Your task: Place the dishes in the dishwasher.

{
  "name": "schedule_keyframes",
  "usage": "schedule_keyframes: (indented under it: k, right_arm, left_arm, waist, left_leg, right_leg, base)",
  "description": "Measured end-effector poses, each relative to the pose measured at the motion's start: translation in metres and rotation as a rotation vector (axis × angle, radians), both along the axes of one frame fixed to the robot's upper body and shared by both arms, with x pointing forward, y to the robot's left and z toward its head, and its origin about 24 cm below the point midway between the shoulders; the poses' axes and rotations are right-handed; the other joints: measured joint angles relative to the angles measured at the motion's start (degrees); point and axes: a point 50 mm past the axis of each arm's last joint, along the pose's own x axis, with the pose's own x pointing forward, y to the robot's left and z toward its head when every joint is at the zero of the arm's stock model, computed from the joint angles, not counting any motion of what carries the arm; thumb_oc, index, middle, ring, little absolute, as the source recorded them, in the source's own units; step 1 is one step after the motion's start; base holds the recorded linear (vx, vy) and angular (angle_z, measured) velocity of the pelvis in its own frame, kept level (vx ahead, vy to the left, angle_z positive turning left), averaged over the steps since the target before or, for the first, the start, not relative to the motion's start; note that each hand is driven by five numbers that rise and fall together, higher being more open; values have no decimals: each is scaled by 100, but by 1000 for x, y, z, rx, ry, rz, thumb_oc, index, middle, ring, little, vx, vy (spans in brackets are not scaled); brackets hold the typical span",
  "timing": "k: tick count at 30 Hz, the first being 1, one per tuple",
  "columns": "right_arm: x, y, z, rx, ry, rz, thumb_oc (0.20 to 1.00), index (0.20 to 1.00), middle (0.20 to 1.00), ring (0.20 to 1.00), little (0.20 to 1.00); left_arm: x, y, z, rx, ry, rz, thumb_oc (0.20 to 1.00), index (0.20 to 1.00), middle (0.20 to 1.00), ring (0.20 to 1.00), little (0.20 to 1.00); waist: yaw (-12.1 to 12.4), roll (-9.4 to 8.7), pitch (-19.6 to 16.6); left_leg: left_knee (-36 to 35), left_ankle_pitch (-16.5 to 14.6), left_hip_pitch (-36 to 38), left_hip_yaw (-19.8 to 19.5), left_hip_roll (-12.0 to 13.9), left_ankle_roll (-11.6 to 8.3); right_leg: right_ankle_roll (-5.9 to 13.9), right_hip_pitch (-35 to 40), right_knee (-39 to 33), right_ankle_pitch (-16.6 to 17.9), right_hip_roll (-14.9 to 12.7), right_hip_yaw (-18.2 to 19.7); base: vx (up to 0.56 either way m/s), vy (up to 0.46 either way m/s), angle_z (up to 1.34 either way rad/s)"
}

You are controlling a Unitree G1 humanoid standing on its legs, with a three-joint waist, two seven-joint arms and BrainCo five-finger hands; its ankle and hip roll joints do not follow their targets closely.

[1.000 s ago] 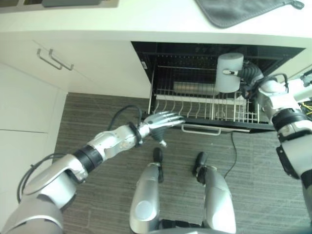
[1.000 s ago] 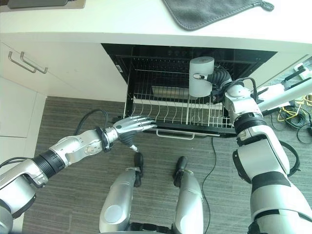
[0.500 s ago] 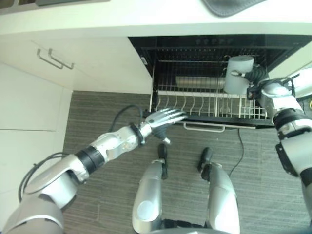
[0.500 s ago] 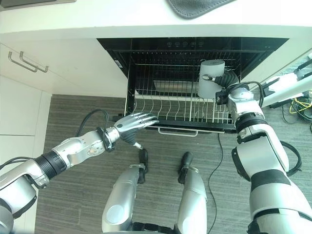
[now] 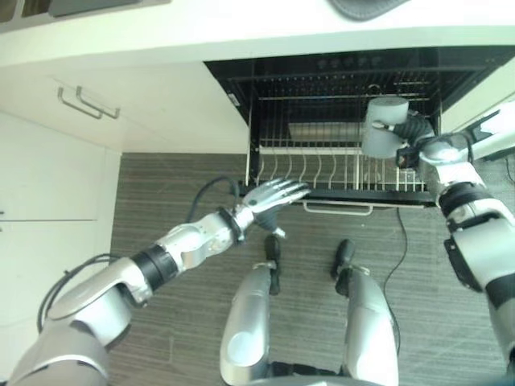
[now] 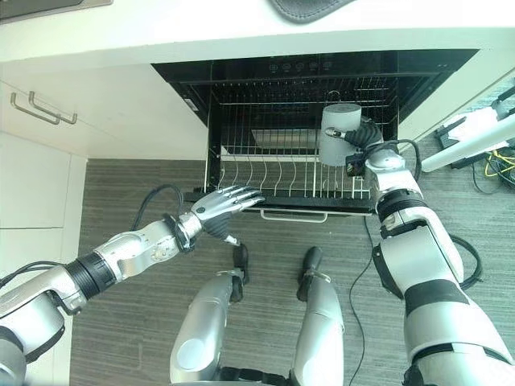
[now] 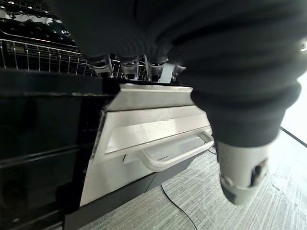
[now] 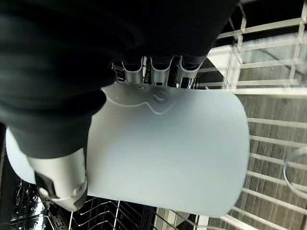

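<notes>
Below the white counter (image 5: 161,36) the dishwasher (image 6: 241,76) stands open, its wire rack (image 5: 322,169) pulled out over the floor. The right hand (image 5: 410,133) grips a pale grey cup (image 5: 382,129) above the rack's right end. The left hand (image 5: 269,197), fingers straight, rests on the rack's front left edge.

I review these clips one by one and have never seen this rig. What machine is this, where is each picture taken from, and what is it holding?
This is a two-armed humanoid robot looking down from its head camera; two pictures come from there, two from cameras on its wrists. It stands at an open dishwasher with a wire rack pulled out. Its right hand grips a pale grey cup over the rack. Its left hand, fingers straight, rests on the rack's front edge. A grey cloth lies on the counter.
</notes>
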Motion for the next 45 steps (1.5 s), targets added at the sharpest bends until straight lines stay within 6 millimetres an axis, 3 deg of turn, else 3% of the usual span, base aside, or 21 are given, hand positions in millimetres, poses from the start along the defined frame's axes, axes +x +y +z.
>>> schedule_keyframes:
  k: [15,16,17,24,28,38,42,45]
  right_arm:
    - [2,7,3,29,-62,-21,200,200,200,200,200]
    - [2,7,4,28,-70,-30,815,815,815,815,815]
    - [2,7,5,21,-79,-33,1000,1000,1000,1000,1000]
    - [0,3,11,-36,-181,-240,1000,1000,1000,1000,1000]
    - [-7,-6,20,-149,-294,-484,1000,1000,1000,1000,1000]
    - [-12,-6,27,-235,-395,-600,1000,1000,1000,1000,1000]
    - [-14,-4,32,-187,-468,-610,1000,1000,1000,1000,1000]
    - [-15,-5,32,24,-498,-645,1000,1000,1000,1000,1000]
  left_arm:
    - [-4,-15,-7,-54,-41,-3,1000,1000,1000,1000,1000]
    - [-5,-15,-9,-63,-40,-2,1000,1000,1000,1000,1000]
    - [-5,-16,-9,-68,-43,-2,1000,1000,1000,1000,1000]
    - [-8,-18,-15,-85,-74,-6,1000,1000,1000,1000,1000]
    - [-8,-17,-20,-98,-105,2,1000,1000,1000,1000,1000]
    - [-12,-15,-31,-109,-122,11,1000,1000,1000,1000,1000]
    - [-15,-14,-36,-124,-108,22,1000,1000,1000,1000,1000]
    - [-18,-12,-40,-123,-94,29,1000,1000,1000,1000,1000]
  waist:
    - [-4,25,-15]
    - [1,26,-16]
    - [4,26,-16]
    - [1,102,-60]
    - [-7,108,-64]
    - [18,160,-90]
    - [6,200,-106]
    - [0,204,-106]
  left_leg:
    - [-2,0,-104,101,45,1]
    - [-3,0,-112,100,45,1]
    - [-3,0,-119,100,45,1]
    - [-12,2,-193,124,35,18]
    - [-12,1,-177,143,35,21]
    - [-12,2,-109,217,37,26]
    - [-14,1,-76,234,40,28]
    - [-47,1,16,245,38,29]
  right_leg:
    - [-1,-95,-172,111,84,50]
    - [0,-102,-173,111,84,49]
    - [0,-109,-173,111,84,49]
    - [12,-171,-193,160,89,64]
    - [9,-170,-193,166,92,87]
    - [7,-162,-165,176,87,161]
    - [5,-141,-166,182,87,173]
    - [4,-62,-182,182,90,175]
  base:
    - [-4,8,-2]
    - [0,0,0]
    - [0,0,0]
    - [0,0,0]
    - [-9,37,-2]
    - [1,3,-1]
    - [1,4,-1]
    - [12,11,0]
